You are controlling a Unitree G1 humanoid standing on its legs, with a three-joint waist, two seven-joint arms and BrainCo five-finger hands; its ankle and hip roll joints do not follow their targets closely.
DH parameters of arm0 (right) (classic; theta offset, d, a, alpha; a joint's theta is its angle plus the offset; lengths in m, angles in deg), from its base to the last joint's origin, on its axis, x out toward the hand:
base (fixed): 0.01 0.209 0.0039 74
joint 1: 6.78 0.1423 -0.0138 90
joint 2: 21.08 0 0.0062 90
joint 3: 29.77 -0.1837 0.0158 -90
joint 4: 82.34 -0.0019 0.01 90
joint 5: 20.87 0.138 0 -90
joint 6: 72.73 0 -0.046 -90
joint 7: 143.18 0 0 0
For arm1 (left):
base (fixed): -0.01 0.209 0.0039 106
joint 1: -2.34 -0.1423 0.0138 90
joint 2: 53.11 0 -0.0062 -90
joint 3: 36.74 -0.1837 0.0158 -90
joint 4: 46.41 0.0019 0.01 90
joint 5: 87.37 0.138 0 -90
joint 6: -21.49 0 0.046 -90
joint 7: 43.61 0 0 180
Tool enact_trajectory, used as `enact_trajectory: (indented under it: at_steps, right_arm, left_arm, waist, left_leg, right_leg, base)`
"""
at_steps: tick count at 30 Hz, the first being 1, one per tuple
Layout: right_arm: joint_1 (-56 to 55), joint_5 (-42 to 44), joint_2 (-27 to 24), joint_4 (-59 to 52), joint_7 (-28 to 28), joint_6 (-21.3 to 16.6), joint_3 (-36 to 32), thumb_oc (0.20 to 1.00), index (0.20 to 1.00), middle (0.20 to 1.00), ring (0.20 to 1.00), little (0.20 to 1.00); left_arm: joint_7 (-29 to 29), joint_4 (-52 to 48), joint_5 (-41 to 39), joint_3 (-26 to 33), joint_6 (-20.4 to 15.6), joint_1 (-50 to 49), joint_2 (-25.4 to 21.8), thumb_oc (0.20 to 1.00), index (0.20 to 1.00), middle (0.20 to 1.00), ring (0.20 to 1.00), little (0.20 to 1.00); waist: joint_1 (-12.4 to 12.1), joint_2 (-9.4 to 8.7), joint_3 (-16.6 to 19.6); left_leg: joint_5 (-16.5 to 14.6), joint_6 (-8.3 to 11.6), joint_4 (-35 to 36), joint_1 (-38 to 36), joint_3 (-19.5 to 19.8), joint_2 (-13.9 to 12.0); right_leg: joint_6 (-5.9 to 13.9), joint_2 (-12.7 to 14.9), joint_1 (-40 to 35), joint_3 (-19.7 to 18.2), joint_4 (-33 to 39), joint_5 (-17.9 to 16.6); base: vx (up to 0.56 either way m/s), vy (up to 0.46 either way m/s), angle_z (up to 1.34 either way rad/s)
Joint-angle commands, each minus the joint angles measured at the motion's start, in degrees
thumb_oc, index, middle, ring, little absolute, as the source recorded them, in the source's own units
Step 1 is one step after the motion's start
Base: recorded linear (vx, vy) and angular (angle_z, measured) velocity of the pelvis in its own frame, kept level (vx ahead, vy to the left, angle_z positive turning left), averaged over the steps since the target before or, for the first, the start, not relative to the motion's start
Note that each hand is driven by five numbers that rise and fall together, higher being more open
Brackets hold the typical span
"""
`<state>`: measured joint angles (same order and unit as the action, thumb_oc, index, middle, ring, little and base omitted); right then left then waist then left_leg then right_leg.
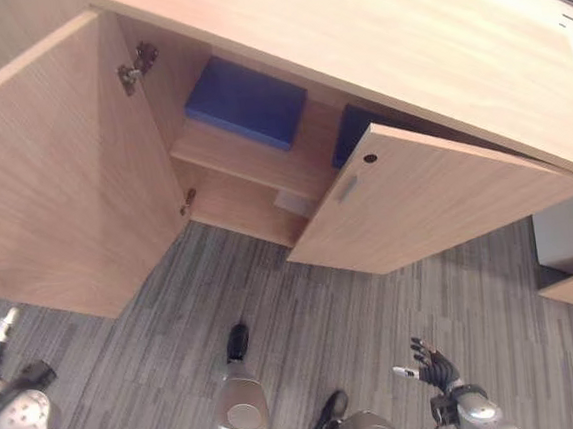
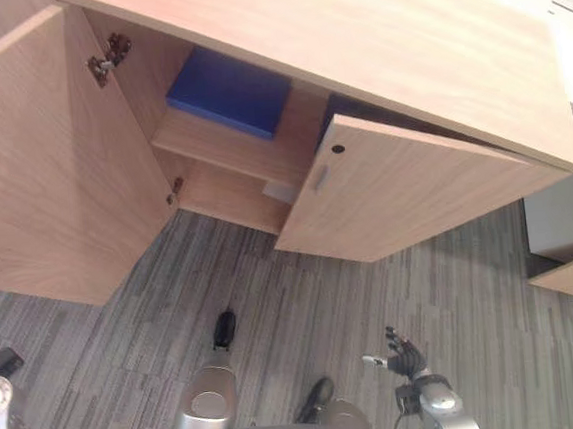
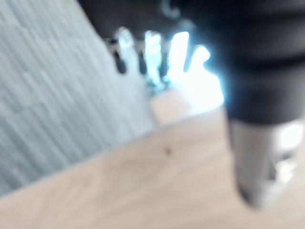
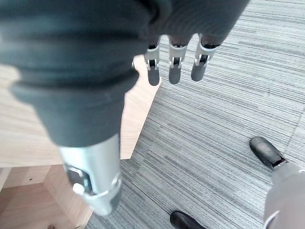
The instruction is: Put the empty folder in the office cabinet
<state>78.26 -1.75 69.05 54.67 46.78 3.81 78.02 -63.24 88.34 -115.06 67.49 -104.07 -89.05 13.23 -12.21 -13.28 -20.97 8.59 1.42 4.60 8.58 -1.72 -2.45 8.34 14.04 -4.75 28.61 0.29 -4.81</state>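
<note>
- Cabinet (image 1: 433, 51): light wood, seen from above, both doors standing open over grey striped carpet (image 1: 376, 317).
- Left door (image 1: 52, 175): swung wide, hinges showing on its inner edge.
- Right door (image 1: 436, 201): only part open, its panel standing across the right half of the opening (a second blue shape (image 1: 351, 128) peeks from behind it).
- Shelf (image 1: 251, 157): holds the blue folder (image 1: 247, 103), lying flat inside the left compartment.
- My right hand (image 1: 435, 367): high over the carpet, well apart from the cabinet, fingers straight and spread, holding nothing.
- My left hand (image 3: 152, 52): near the left door's wood, fingers extended, empty as far as I can tell.
</note>
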Motion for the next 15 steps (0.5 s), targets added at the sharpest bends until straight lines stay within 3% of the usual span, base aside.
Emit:
enact_trajectory:
  at_steps: [1,2,7,9,12,15]
  right_arm:
    - [2.5,0.2,-6.9,-1.6,-0.2,-2.6,0.7,1.000,1.000,1.000,1.000,1.000]
    - [3.1,0.9,-7.4,-1.9,-0.2,-2.8,0.7,1.000,1.000,1.000,1.000,1.000]
    - [5.0,1.9,-8.9,-3.3,0.5,-2.0,0.5,1.000,1.000,1.000,1.000,1.000]
    - [5.1,1.8,-9.1,-3.5,0.6,-2.0,0.4,1.000,1.000,1.000,1.000,1.000]
    - [6.3,2.5,-9.8,-4.0,0.8,-2.1,0.6,1.000,1.000,1.000,1.000,1.000]
    - [7.1,4.1,-10.2,-4.1,1.5,-2.7,0.6,1.000,1.000,1.000,1.000,1.000]
  left_arm:
    - [-2.5,1.0,0.8,2.8,0.0,-1.0,-0.2,1.000,1.000,1.000,1.000,1.000]
    - [-2.8,1.2,-0.3,3.3,1.2,1.3,-3.3,1.000,1.000,1.000,1.000,1.000]
    - [-2.3,3.9,-2.0,5.5,4.3,5.8,-9.5,1.000,1.000,1.000,1.000,1.000]
    - [-2.3,4.0,-1.9,5.6,4.6,6.0,-9.9,1.000,1.000,1.000,1.000,1.000]
    - [1.9,5.0,-1.8,4.9,6.5,8.5,-11.9,1.000,1.000,1.000,1.000,1.000]
    - [10.1,4.7,-2.1,2.2,8.4,10.6,-12.0,1.000,1.000,1.000,1.000,1.000]
  waist:
    - [-0.3,4.73,1.2]
    - [0.1,4.18,0.5]
    - [1.0,2.73,-1.4]
    - [1.1,2.55,-1.6]
    - [1.6,1.35,-2.8]
    - [2.1,0.62,-3.2]
  left_leg:
    - [-6.2,-0.94,-0.7,-4.4,-2.2,-2.1]
    - [-6.3,-0.98,-0.8,-3.4,-2.7,-2.3]
    - [-6.7,-0.70,-1.2,-1.6,-3.9,-3.0]
    - [-6.8,-0.66,-1.2,-1.5,-4.0,-3.1]
    - [-7.1,-0.40,-1.5,-0.6,-4.5,-3.9]
    - [-7.6,-0.23,-1.6,-0.9,-5.0,-4.4]
  right_leg:
    - [1.82,-1.2,2.2,-4.2,-1.8,0.8]
    - [1.97,-1.2,3.1,-4.8,-1.8,0.7]
    - [2.10,-1.7,5.2,-6.0,-1.7,0.4]
    - [2.11,-1.8,5.5,-6.2,-1.7,0.4]
    - [2.04,-2.4,6.6,-7.2,-1.9,0.2]
    - [2.09,-3.0,7.1,-7.8,-2.0,0.1]
  base:
    - [-0.09,0.069,0.00]
    - [-0.11,0.089,-0.02]
    - [-0.07,0.048,-0.01]
    - [-0.04,0.007,-0.05]
    - [-0.05,-0.035,-0.03]
    - [-0.01,-0.070,-0.03]
